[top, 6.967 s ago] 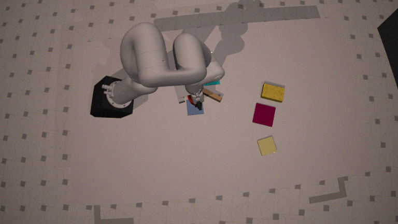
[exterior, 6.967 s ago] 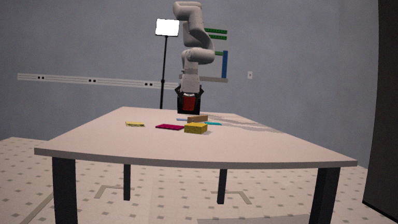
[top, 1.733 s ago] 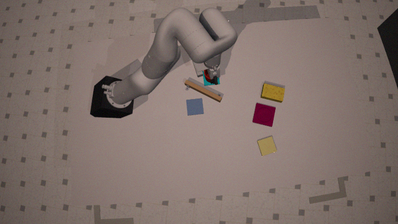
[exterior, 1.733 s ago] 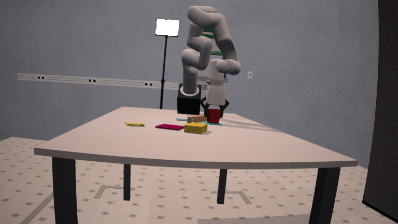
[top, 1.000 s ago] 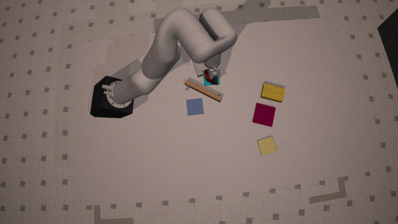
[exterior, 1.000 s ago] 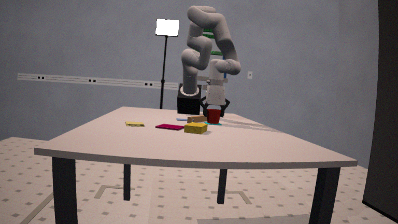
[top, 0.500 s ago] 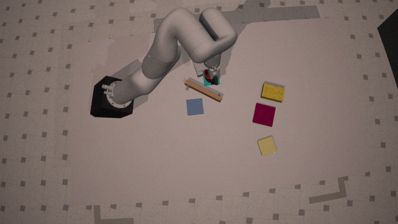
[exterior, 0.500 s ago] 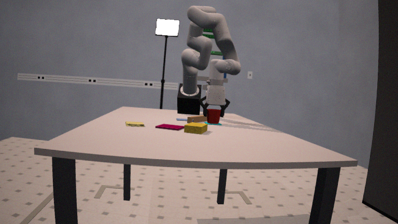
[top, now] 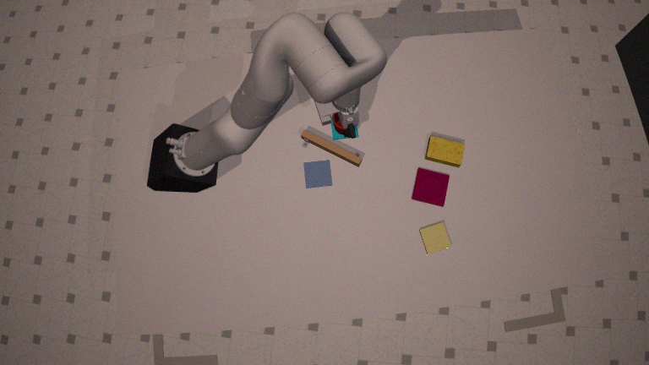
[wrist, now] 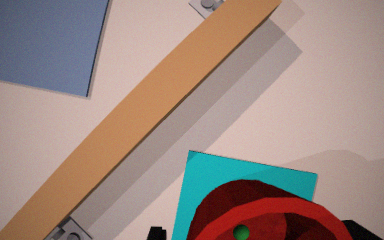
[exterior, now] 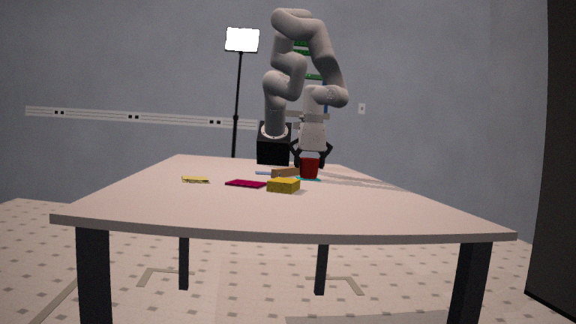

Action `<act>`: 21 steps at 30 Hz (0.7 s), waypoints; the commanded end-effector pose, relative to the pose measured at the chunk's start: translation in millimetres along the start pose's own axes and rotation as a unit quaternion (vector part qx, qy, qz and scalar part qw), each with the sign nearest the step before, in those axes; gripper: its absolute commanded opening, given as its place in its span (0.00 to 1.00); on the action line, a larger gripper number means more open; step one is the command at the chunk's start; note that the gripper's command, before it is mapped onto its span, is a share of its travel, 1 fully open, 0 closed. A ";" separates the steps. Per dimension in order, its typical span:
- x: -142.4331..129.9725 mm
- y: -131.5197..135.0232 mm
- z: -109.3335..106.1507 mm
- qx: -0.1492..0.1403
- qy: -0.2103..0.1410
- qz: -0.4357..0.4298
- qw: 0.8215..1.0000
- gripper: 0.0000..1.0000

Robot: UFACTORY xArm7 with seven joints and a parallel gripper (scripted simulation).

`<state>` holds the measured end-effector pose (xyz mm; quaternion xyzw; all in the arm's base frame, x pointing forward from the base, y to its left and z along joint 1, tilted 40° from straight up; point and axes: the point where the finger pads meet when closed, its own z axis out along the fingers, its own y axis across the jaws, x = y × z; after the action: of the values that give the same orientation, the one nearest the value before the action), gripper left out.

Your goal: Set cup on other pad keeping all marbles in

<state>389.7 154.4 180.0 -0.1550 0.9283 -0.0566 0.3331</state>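
A red cup (top: 337, 122) (exterior: 309, 168) (wrist: 270, 212) stands upright on the cyan pad (top: 337, 134) (exterior: 315, 179) (wrist: 220, 172). One green marble (wrist: 241, 232) shows inside it in the wrist view. My gripper (exterior: 309, 160) (top: 345, 125) is open, with its fingers spread on either side of the cup's rim and apart from it. A wooden rail (top: 330, 147) (exterior: 285, 172) (wrist: 140, 120) lies slantwise between the cyan pad and the blue pad (top: 318, 173) (exterior: 262, 172) (wrist: 50, 40), which is bare.
A yellow sponge block (top: 445, 150) (exterior: 283, 184), a magenta tile (top: 430, 186) (exterior: 245, 183) and a pale yellow tile (top: 435, 237) (exterior: 195, 178) lie to the right, away from the pads. The arm's black base (top: 167, 174) stands at the table's left.
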 end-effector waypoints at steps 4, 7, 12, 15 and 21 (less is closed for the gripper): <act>-0.8 0.4 -11.0 -0.001 -0.001 -0.001 1.000 1.00; -0.7 0.4 -16.5 -0.001 -0.001 0.000 1.000 1.00; -0.7 0.4 -33.6 -0.001 -0.001 -0.001 1.000 1.00; -0.7 0.4 -44.9 -0.001 -0.001 0.000 1.000 1.00; -0.7 0.3 -59.9 -0.001 -0.001 0.000 1.000 1.00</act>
<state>357.5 155.7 218.8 -0.1512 0.9276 -0.0645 0.3354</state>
